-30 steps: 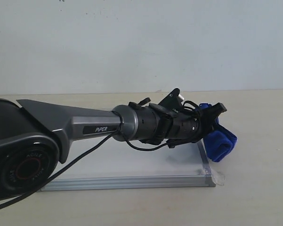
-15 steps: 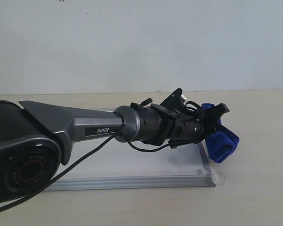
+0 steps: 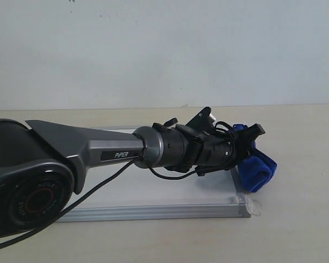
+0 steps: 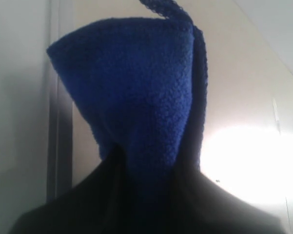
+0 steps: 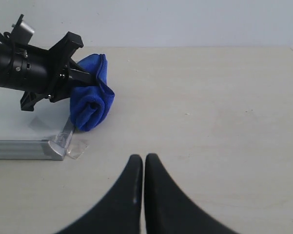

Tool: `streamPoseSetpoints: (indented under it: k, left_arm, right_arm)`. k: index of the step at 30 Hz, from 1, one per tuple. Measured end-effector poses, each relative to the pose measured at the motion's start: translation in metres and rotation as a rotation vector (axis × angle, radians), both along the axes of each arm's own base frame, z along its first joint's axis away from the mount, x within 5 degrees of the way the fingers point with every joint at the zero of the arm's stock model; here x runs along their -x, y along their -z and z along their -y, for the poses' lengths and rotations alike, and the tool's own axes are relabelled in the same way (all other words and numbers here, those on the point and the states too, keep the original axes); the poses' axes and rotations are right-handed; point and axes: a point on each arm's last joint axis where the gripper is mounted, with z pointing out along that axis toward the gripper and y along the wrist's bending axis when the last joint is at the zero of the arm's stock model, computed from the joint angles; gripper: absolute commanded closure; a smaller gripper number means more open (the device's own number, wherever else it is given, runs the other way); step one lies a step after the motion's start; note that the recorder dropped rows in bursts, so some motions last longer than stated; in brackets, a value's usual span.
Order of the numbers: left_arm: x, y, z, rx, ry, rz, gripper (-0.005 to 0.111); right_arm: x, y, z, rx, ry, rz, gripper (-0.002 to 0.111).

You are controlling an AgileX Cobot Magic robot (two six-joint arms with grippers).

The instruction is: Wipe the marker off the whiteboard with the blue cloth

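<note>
The left hand [image 3: 250,147] pinches the blue cloth [image 3: 258,171], which hangs below it over the whiteboard [image 3: 153,189]'s edge.

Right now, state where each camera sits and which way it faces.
Exterior: off the arms, facing the wall; shows the left arm over the whiteboard.
Left wrist: on that arm, looking along the left pincer at the blue cloth it grips.
Right wrist: looks across the table at the blue cloth and whiteboard corner; shut right pincer in the foreground.
Shared: all see the blue cloth.
</note>
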Motion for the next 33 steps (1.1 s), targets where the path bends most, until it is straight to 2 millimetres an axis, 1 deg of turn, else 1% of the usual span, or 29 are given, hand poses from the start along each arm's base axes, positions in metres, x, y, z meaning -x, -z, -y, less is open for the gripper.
streamPoseSetpoints:
  k: [2, 4, 6, 8, 10, 12, 33]
  left_arm:
    - [-0.0001, 0.0, -0.0001, -0.001, -0.001, 0.001, 0.102]
    - [-0.0001, 0.0, -0.0001, -0.001, -0.001, 0.001, 0.095]
    - [-0.0001, 0.0, -0.0001, -0.001, -0.001, 0.001, 0.081]
    - [-0.0001, 0.0, -0.0001, -0.001, -0.001, 0.001, 0.064]
    - [-0.0001, 0.0, -0.0001, -0.001, -0.001, 0.001, 0.052]
    - [-0.0001, 0.0, -0.0001, -0.001, -0.001, 0.001, 0.046]
    - [0.0017, 0.0002, 0.0016, -0.006, 0.034, 0.003, 0.045]
  right_arm:
    - [0.0, 0.0, 0.0, 0.0, 0.0, 0.0, 0.107]
    - [0.0, 0.0, 0.0, 0.0, 0.0, 0.0, 0.107]
    - [0.0, 0.0, 0.0, 0.0, 0.0, 0.0, 0.107]
    - [0.0, 0.0, 0.0, 0.0, 0.0, 0.0, 0.107]
    - [0.0, 0.0, 0.0, 0.0, 0.0, 0.0, 0.107]
    - [0.0, 0.0, 0.0, 0.0, 0.0, 0.0, 0.107]
    - [0.0, 0.0, 0.0, 0.0, 0.0, 0.0, 0.107]
